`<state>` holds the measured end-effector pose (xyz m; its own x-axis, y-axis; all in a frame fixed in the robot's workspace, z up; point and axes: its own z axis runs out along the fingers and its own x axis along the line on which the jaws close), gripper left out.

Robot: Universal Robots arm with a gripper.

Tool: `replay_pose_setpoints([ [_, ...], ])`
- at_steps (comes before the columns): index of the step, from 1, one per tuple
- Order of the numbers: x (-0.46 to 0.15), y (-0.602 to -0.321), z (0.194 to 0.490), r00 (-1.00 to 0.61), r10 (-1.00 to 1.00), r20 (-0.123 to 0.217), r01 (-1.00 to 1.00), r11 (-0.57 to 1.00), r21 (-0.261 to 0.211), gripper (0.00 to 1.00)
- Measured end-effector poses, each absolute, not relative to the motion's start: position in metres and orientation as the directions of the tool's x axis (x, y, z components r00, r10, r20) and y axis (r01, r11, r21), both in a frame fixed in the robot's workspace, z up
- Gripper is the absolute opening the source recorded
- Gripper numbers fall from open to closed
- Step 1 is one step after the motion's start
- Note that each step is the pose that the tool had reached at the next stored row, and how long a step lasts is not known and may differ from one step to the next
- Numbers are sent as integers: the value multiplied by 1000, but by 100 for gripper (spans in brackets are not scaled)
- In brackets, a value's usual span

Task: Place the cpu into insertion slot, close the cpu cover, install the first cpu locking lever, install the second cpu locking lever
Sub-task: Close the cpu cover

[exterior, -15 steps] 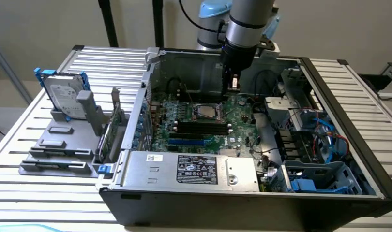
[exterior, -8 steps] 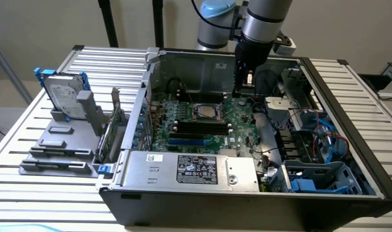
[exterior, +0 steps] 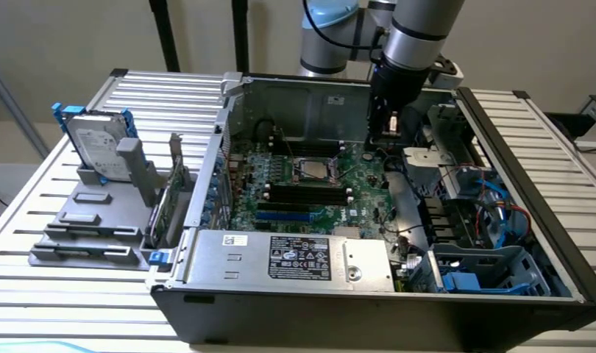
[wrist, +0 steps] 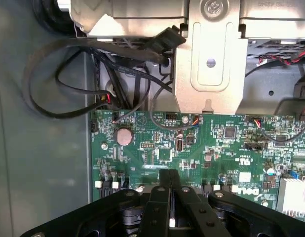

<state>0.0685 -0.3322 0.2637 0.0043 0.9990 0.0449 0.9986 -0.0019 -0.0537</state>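
Nothing is pinched between my fingers; my gripper (exterior: 391,132) is shut and empty. I hang above the green board (exterior: 367,185) inside the open computer case (exterior: 278,309). The slot (exterior: 313,170) lies apart from me, toward the exterior view's left.

Single arm (exterior: 421,29) descending almost vertically, wrist turned downward. Gripper (exterior: 389,129) hangs inside the case (exterior: 533,169), near its far wall; black fingers (wrist: 160,207) are drawn together, with nothing between them.
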Motion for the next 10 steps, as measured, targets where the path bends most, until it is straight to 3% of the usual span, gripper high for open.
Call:
replay_pose_setpoints([
  [10, 67, -333, 246, -24, 999, 45, 998, 26, -54, 11],
])
